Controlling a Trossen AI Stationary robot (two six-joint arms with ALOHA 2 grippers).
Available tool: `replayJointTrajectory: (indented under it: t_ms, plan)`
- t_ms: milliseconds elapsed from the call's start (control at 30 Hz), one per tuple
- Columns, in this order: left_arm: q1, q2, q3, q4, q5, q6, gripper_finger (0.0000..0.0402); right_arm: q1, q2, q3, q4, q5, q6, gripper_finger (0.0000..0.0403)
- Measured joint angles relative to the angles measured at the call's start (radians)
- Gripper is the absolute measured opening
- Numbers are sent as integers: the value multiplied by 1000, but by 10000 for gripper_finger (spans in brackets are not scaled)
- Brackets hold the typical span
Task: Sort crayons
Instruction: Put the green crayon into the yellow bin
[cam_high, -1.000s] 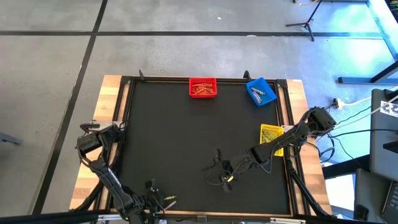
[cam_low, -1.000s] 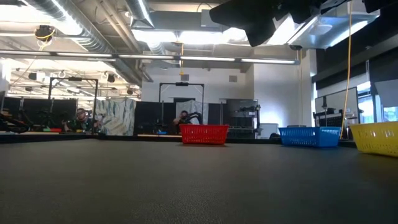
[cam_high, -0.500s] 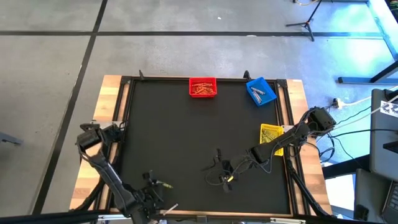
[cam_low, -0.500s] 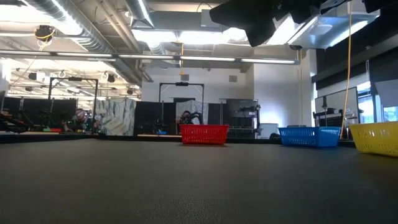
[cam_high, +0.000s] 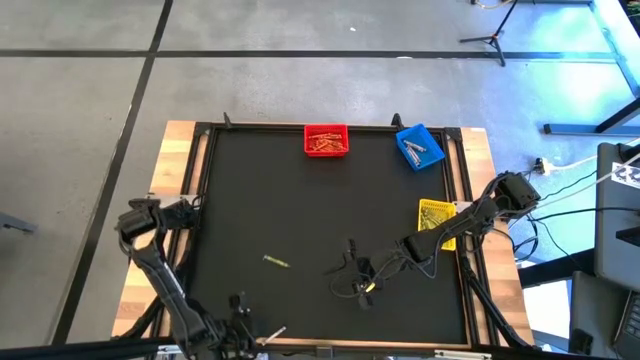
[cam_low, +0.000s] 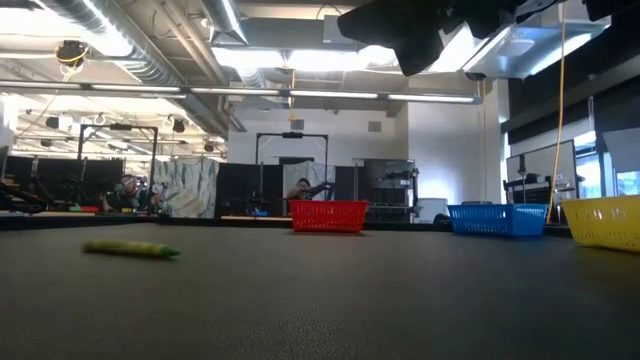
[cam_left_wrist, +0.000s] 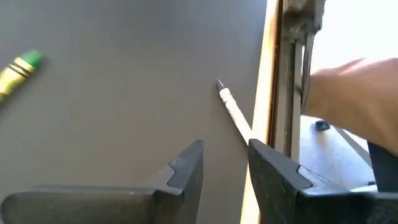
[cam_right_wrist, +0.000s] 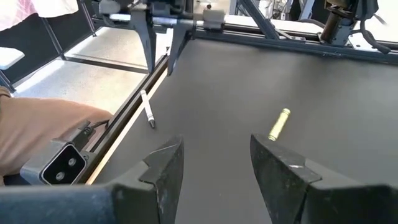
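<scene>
A green-yellow crayon (cam_high: 276, 262) lies flat on the black mat, left of centre; it also shows in the low view (cam_low: 132, 248) and both wrist views (cam_left_wrist: 18, 70) (cam_right_wrist: 279, 124). A white crayon (cam_high: 277, 332) (cam_left_wrist: 233, 109) lies by the mat's near edge. My left gripper (cam_high: 240, 314) (cam_left_wrist: 225, 149) hangs open above the near edge, just short of the white crayon, with nothing between its fingers. My right gripper (cam_high: 346, 266) (cam_right_wrist: 214, 146) stands open over the mat's near middle, to the right of the green-yellow crayon.
A red bin (cam_high: 325, 140) and a blue bin (cam_high: 419, 147), both holding crayons, stand at the far edge; a yellow bin (cam_high: 436, 215) sits at the right edge. A person's hand (cam_left_wrist: 354, 93) shows just beyond the near wooden rim. The mat's left half is bare but for the two crayons.
The green-yellow crayon has travelled from beside my left gripper at the near edge out toward the mat's middle and is still sliding. The white crayon has appeared at the near edge. My left gripper has risen, still open.
</scene>
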Motion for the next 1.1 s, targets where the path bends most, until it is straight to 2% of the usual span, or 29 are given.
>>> replayJointTrajectory:
  t_ms: [367,533,667,767,867,1000,1100]
  plan:
    - [15,80,-2,15,32,-21,117,0,0,0,-23,1,0,182]
    - [33,66,-2,-35,-71,50,117,0,0,0,-21,1,0,182]
    - [85,51,-2,-159,-148,80,117,0,0,0,-20,22,-1,182]
    - [150,29,-2,-258,-122,96,117,0,0,0,-19,36,0,182]
    - [210,-2,-2,-322,-84,175,117,0,0,0,-20,36,1,182]
    - [266,-83,-18,-355,-85,293,117,0,0,0,-23,36,4,182]
    - [307,-178,-79,-352,-99,342,117,0,0,0,-30,36,10,182]
